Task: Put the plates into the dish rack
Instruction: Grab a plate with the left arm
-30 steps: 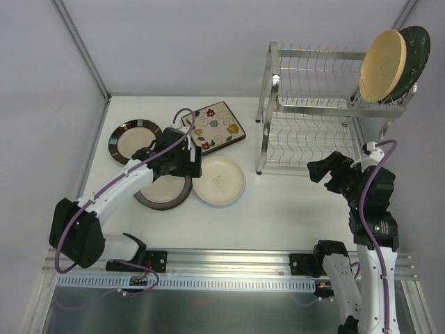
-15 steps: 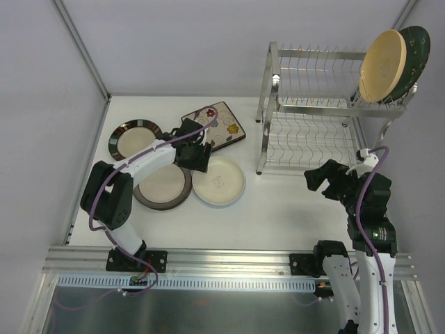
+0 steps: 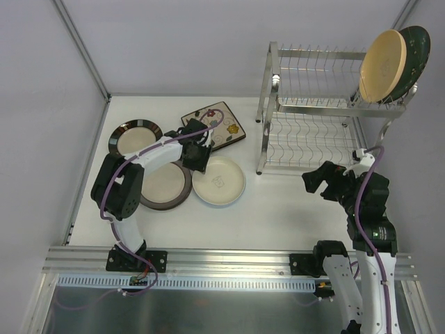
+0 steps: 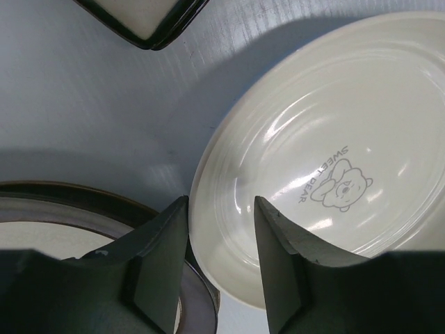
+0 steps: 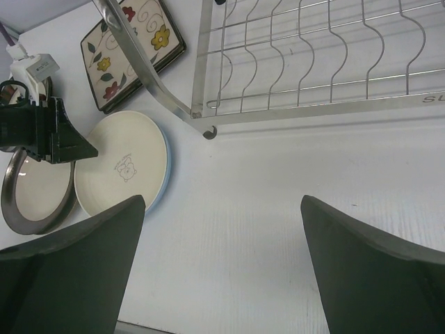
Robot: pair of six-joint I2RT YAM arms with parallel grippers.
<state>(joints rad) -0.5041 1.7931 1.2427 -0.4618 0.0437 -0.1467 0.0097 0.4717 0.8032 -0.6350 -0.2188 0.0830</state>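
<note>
Plates, going from the left: a striped-rim plate (image 3: 134,138) and a brown-rimmed plate (image 3: 164,184) are laid flat on the table (image 3: 278,202). The left gripper (image 4: 221,212) is set astride the cream bear plate's (image 3: 221,182) rim, but an actual pinch can't be told. A square floral plate (image 3: 221,124) is just behind. A tan plate (image 3: 382,66) and a dark green plate (image 3: 417,43) are stood in the dish rack's (image 3: 313,111) upper right end. The right gripper (image 3: 321,179) is held wide open and empty.
</note>
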